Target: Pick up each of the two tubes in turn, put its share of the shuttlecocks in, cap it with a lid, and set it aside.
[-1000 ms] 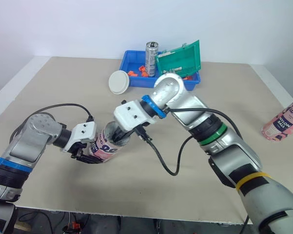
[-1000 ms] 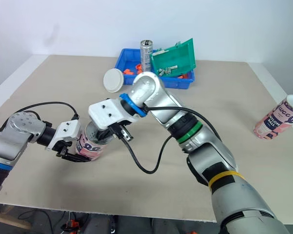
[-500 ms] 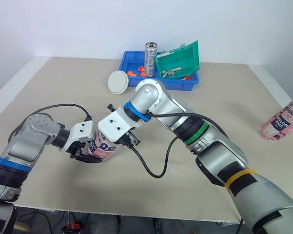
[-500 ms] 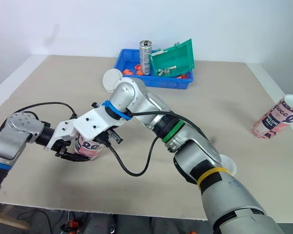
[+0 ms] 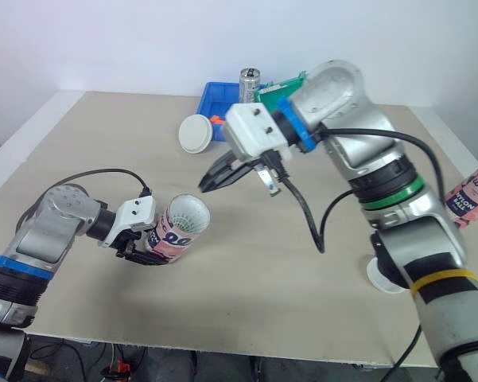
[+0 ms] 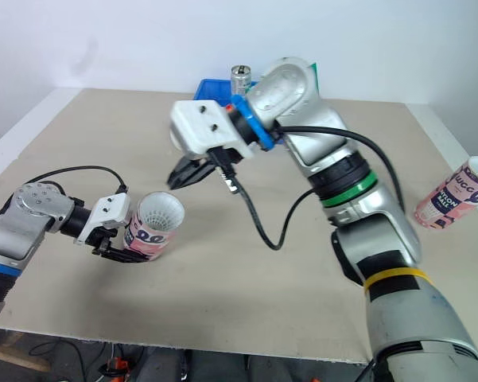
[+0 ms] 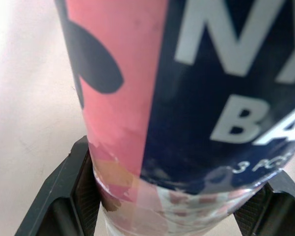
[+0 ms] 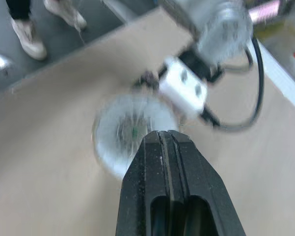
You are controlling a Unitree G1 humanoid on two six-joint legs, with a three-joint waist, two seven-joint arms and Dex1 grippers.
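My left gripper (image 5: 147,245) is shut on a pink and navy tube (image 5: 173,232), held tilted just above the table with its mouth facing up and right. White shuttlecock feathers (image 5: 188,216) show in that mouth. In the left wrist view the tube (image 7: 186,98) sits between the two black fingers (image 7: 71,196). My right gripper (image 5: 219,176) hangs above and behind the tube, shut and holding nothing; its wrist view looks down on the feathered mouth (image 8: 131,132). A second pink tube (image 5: 471,195) stands at the table's right edge. One white lid (image 5: 196,133) lies by the blue bin, another (image 5: 379,275) near the right arm.
At the back of the table a blue bin (image 5: 211,100) holds orange bits, a green box (image 5: 280,86) and a metal can (image 5: 250,76). A black cable (image 5: 314,219) loops down from the right wrist. A person's shoes (image 8: 32,29) stand on the floor beyond the table.
My right gripper has pulled out of the tube's mouth and risen up and back toward the bin, leaving a shuttlecock in the tube. The left gripper and tube have stayed in place.
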